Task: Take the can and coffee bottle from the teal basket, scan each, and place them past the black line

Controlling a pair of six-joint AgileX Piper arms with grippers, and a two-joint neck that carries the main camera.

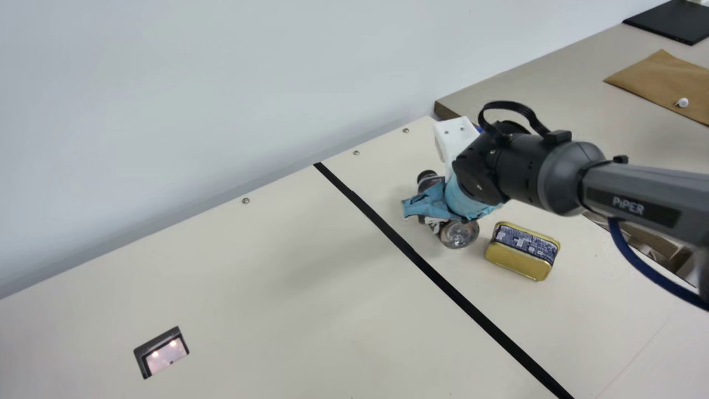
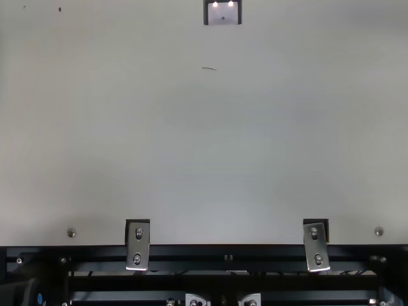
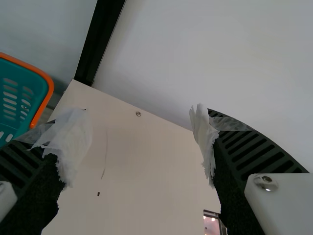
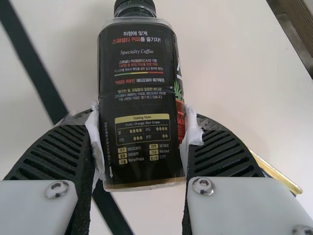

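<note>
Right pincer [image 1: 430, 209] downturned around coffee bottle [image 4: 139, 98]

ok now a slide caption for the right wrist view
Right fingers gripping the bottle, its label facing the camera, with the black line and can partly visible.

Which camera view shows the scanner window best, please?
The main view, where the scanner window is whole and uncovered. The top view cuts off its far edge; the left wrist view shows part, beside my left claw.
</note>
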